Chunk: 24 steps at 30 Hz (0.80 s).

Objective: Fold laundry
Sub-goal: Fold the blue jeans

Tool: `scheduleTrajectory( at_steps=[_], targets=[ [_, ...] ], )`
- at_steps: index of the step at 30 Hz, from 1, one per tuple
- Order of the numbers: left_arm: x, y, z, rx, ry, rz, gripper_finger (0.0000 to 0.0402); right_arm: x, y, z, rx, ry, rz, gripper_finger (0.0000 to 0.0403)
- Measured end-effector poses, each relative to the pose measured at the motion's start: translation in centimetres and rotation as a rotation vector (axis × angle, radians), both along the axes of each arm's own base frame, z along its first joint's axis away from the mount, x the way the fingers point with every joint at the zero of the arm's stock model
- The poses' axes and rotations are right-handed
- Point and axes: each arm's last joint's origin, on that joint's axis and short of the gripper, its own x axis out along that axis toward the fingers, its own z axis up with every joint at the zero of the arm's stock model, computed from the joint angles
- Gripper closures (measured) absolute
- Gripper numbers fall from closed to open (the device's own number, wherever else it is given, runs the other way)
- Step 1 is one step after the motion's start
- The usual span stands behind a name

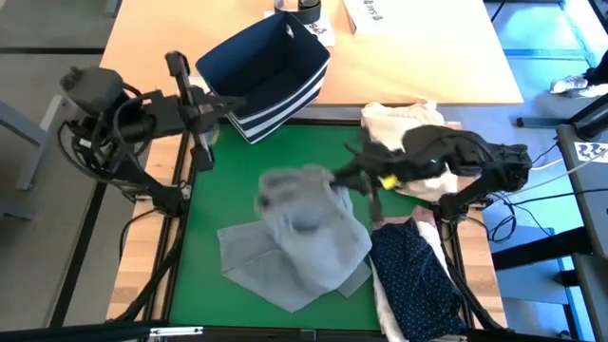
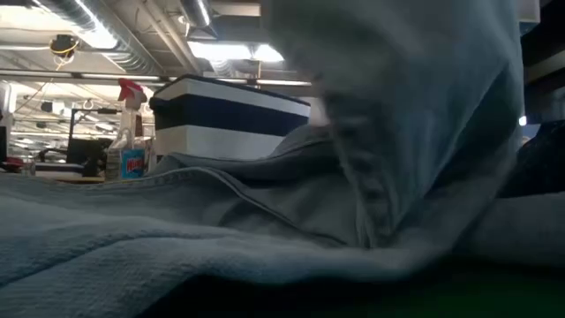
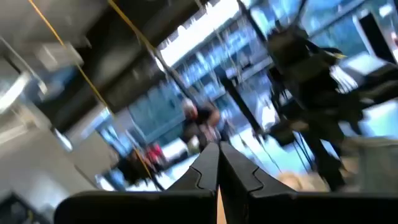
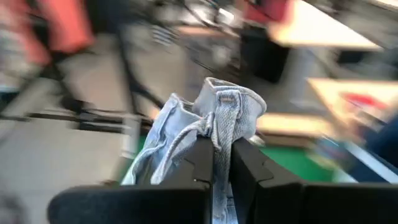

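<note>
Green matting [image 1: 237,204] covers the middle of the worktop, framed by black rails, with pale wood beyond it. At the mat's left edge the left arm is moving, raised, its left claw [image 1: 177,65] held up past the far-left corner of the mat with both fingers pressed together and nothing between them; the left wrist view shows the fingertips [image 3: 217,163] meeting against a blurred room. Just beyond the mat's far edge sits a navy fabric bin with white stripes [image 1: 266,76], tilted, which also shows in the low view [image 2: 229,119] beside a spray bottle [image 2: 132,132]. The light grey jeans [image 1: 299,237] lie spread over the centre of the mat toward its near edge, one part lifted off the surface into a raised fold. The low view is almost filled by this denim [image 2: 265,203], a hanging portion rising toward the top of that picture. The right claw [image 1: 334,177] reaches in from the right over the mat's middle and is clamped on the raised edge of the jeans; the right wrist view shows a bunched hem or waistband [image 4: 221,118] pinched between the dark fingers [image 4: 199,158]. At the mat's near-right corner lies the navy white-dotted shirt [image 1: 418,275], with a pale pink top [image 1: 423,226] showing just beside it. A cream-beige cloth bundle [image 1: 394,123] rests at the far-right corner, partly under the right arm.
</note>
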Motion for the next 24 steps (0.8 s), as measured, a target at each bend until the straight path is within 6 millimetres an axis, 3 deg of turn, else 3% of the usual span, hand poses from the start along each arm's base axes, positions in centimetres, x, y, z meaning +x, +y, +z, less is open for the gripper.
scheduleTrajectory(
  at_steps=[8, 12, 15, 20, 24],
  targets=[
    [-0.3, 0.4, -2.2, -0.162, 0.163, 0.024, 0.0401, 2.0, -3.1, -2.5, -0.127, 0.16, -0.372, 0.038],
    [-1.2, 0.7, -3.5, -0.246, 0.278, 0.059, 0.0401, 2.2, -4.9, -2.5, -0.151, 0.152, -0.49, 0.038],
    [-0.8, 0.9, -4.9, -0.304, 0.363, 0.104, 0.0401, 1.5, -6.5, -2.0, -0.162, 0.134, -0.597, 0.038],
    [-0.2, 1.1, -6.3, -0.365, 0.41, 0.152, 0.0401, -0.4, -10.5, -1.0, -0.143, 0.113, -0.74, 0.038],
    [0.7, 1.4, -7.4, -0.368, 0.449, 0.19, 0.0401, -1.3, -15.0, -1.2, -0.119, 0.139, -0.86, 0.0379]
  ],
)
